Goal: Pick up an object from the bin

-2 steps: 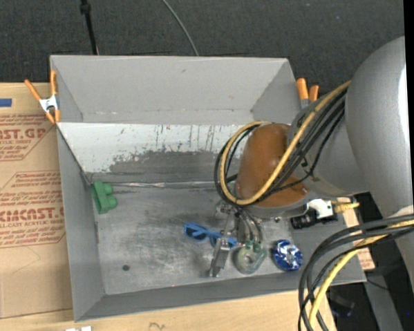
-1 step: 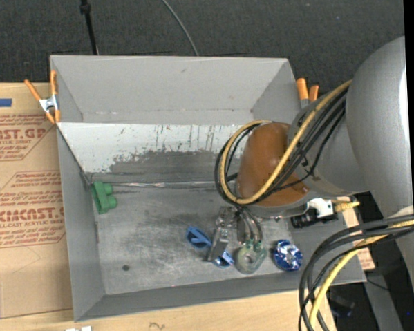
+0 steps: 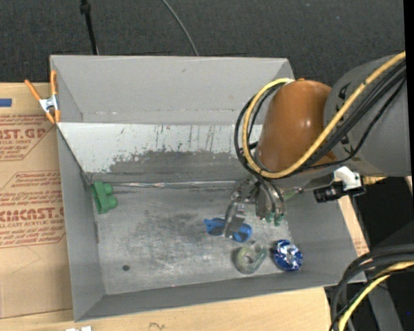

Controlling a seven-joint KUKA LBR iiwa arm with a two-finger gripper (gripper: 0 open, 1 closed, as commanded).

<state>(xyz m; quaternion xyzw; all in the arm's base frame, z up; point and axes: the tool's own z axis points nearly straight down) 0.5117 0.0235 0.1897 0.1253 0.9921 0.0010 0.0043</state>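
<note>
In the lower right of the frame, down near the floor of the bin, my jaws sit right over a small blue plastic piece [image 3: 214,227]. I cannot tell whether they are spread or closed, nor whether the piece is between them. That is the risk as I judge it: if I am only pressing on top, the piece may skid across the smooth metal or tip out as I lift. Just below lie a clear, greenish round thing [image 3: 248,259] and a blue-and-white ball [image 3: 286,255], near enough to be nudged, and the ball would roll. A green block [image 3: 103,197] rests well apart by the left wall. The grey bin [image 3: 168,80] holds these few loose things.
</note>
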